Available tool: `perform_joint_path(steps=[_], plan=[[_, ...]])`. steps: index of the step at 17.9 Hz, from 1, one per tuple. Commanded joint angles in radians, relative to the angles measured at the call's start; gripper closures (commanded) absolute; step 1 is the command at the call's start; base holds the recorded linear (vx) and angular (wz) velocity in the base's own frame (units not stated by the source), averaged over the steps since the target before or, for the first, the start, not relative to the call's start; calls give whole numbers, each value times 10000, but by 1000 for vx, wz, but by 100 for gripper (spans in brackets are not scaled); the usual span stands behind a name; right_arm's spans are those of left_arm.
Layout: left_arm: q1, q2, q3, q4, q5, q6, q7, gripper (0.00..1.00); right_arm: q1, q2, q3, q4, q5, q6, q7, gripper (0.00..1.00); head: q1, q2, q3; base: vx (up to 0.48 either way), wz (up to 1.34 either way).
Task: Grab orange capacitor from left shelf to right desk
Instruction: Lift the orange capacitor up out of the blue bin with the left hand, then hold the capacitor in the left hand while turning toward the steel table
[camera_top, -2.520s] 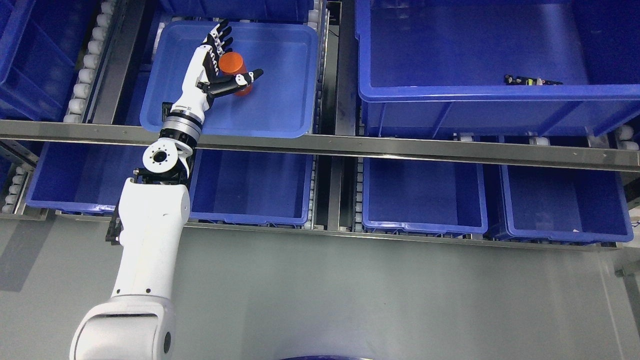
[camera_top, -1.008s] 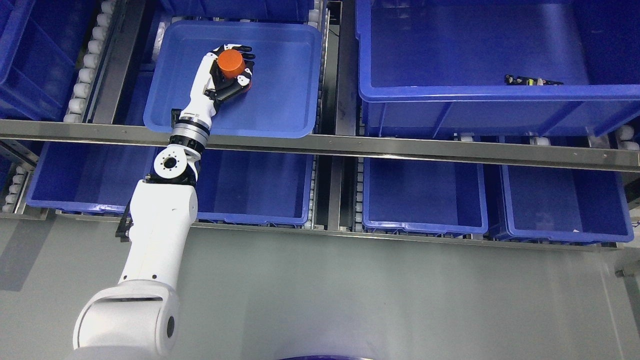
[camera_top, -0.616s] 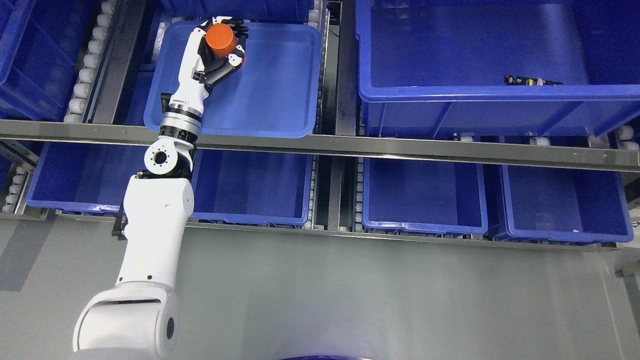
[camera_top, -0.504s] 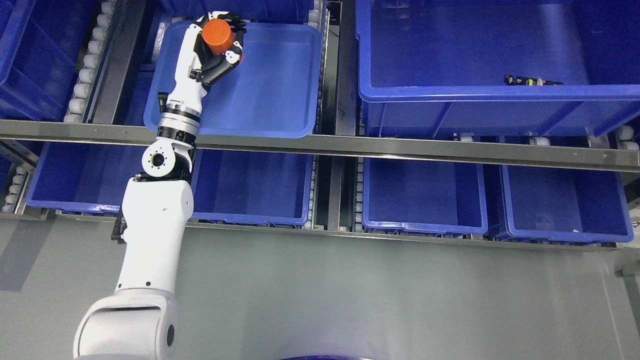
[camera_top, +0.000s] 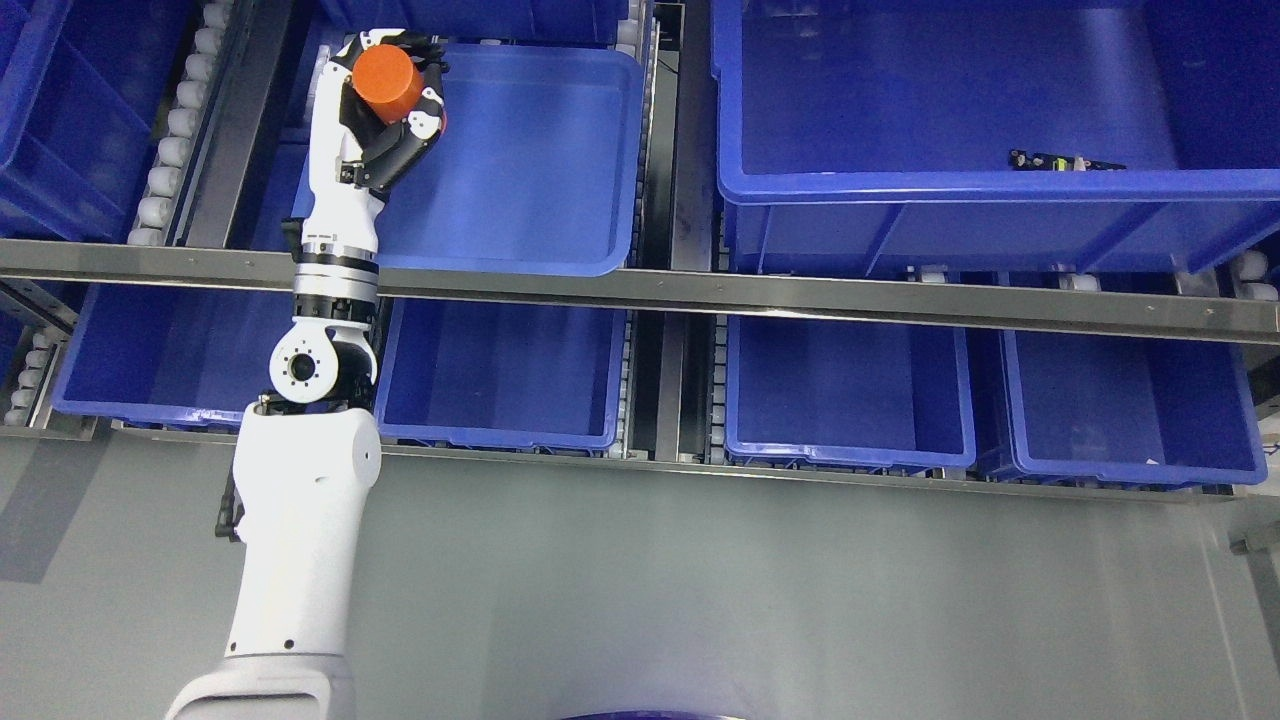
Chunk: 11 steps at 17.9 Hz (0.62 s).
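The orange capacitor (camera_top: 387, 84) is a smooth, matte cylinder with a flat circular end face turned toward the camera. It sits in the upper left of the frame, clamped in the left hand (camera_top: 385, 110): the black-and-white fingers (camera_top: 425, 108) curl around its side wall, and the thumb side closes in from below. The capacitor is lifted clear of the tray floor.

The left arm (camera_top: 300, 520) has a glossy white shell with a metal ringed wrist and a round elbow joint. It rises from the bottom edge at lower left and crosses the steel rail (camera_top: 800, 295), a flat brushed-metal bar running the full width of the frame.

The hand is over the upper left corner of a shallow blue tray (camera_top: 540, 150), a smooth plastic tray with rounded corners and a raised lip. The tray floor to the right of the hand is bare. White rollers (camera_top: 170, 150) line the track to the left of the tray, near the hand.

In the upper right, a deep blue bin (camera_top: 950, 185) with a thick rim holds a small dark part (camera_top: 1065, 161) near its front wall; what it is cannot be made out. Below the rail, a row of lower blue bins (camera_top: 850, 390) with straight walls stands side by side. A smooth grey floor (camera_top: 750, 600) fills the lower frame.
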Motion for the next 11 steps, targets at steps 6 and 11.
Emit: perform_joint_path(steps=[6, 11], plan=[[1234, 173, -68, -2921, 79, -246, 30, 99, 230, -175, -107, -175, 61, 0, 0, 0, 0, 0, 0, 0, 0], [1234, 173, -68, -3028, 79, -246, 30, 99, 215, -175, -107, -175, 61, 0, 0, 0, 0, 0, 0, 0, 0]])
